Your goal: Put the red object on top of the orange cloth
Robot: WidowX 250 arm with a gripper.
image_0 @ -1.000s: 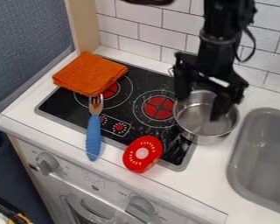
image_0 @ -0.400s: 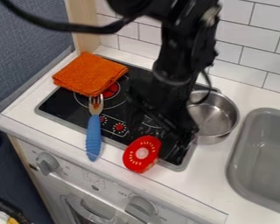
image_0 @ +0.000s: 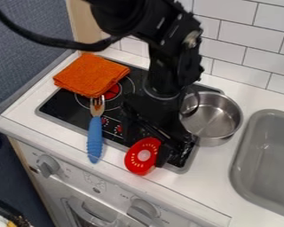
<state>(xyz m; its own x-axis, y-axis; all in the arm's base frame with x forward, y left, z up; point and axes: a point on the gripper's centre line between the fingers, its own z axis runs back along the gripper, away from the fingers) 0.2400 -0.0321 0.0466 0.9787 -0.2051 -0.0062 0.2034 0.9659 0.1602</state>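
My gripper [image_0: 147, 144] is low over the front of the stove, open, one finger behind the upper left of the red object and the other close by its right side. That red object [image_0: 137, 160], a halved tomato with a pale centre, rests across the cooktop's front edge and the white counter, its cut face towards the camera. I cannot tell whether the fingers touch it. At the stove's back left corner lies the folded orange cloth [image_0: 91, 74].
A fork with a blue handle [image_0: 94, 138] lies left of the tomato, its tines at the cloth's front edge. The metal pot [image_0: 218, 128] stands on the right of the stove, just behind the arm. A grey sink [image_0: 242, 166] is at the right.
From over the pot, the gripper has moved left, towards the camera and down to the red object. The tomato, cloth, fork and pot look unmoved.
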